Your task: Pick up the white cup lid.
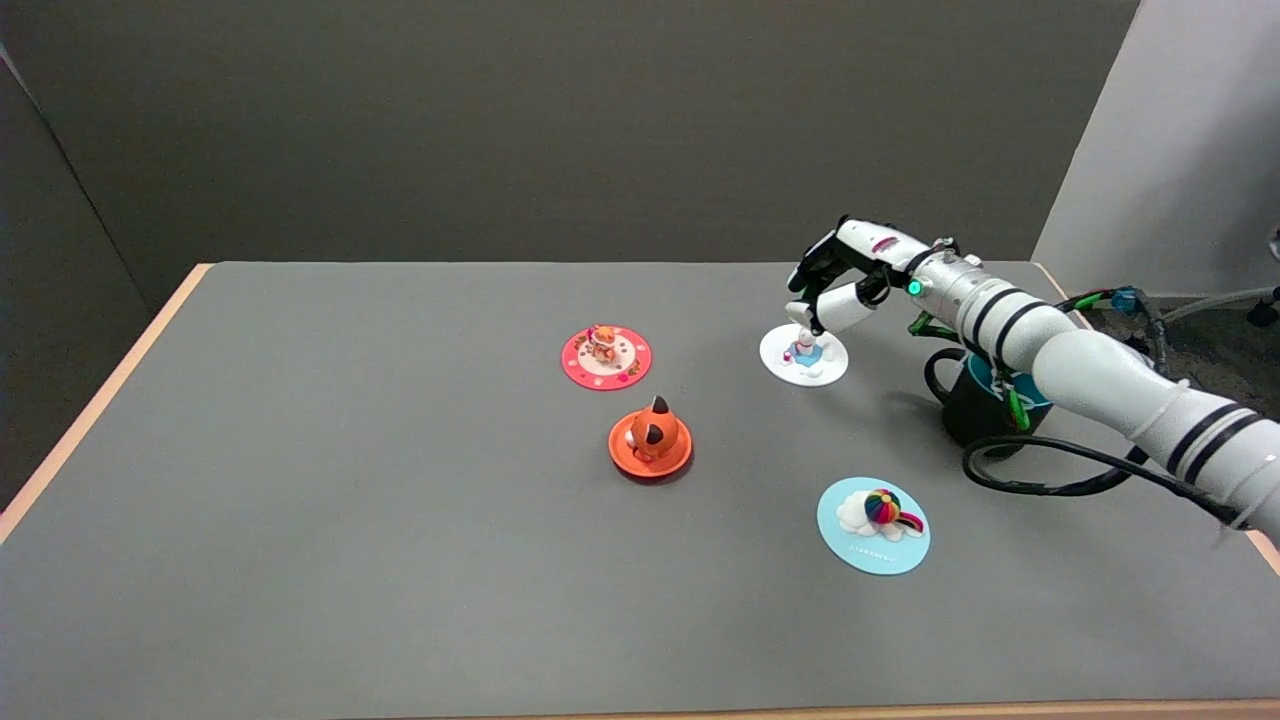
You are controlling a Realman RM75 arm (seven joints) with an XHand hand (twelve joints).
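I see the large grey matte table [350, 520] filling most of the head view, with a pale wooden edge strip running along its left side, near side and far right corner. A dark wall closes the far edge. The widest open surface lies on the left half and across the near strip; no object stands there.

My right arm [1100, 385], white with black bands, reaches in from the lower right and crosses above the right edge of the table. A black cable loop hangs beneath it. Under the arm, near the right edge, stands a dark mug with a handle and teal interior [975, 405], partly hidden by the arm.

The right hand [835, 290] is above the white round cup lid with a small blue-and-white figure on top [803, 357]. The fingers are above the figure, and I cannot tell whether the fingertips touch its top or whether the fingers pinch it. The lid sits flat on the table, right of centre toward the far side.

The light blue round lid with a rainbow ball and cloud [873, 525] lies near the front, well apart from the hand. The orange round lid with a cat-like figure [650, 443] sits at centre. The pink round lid with a small figure [606, 356] lies just behind it.
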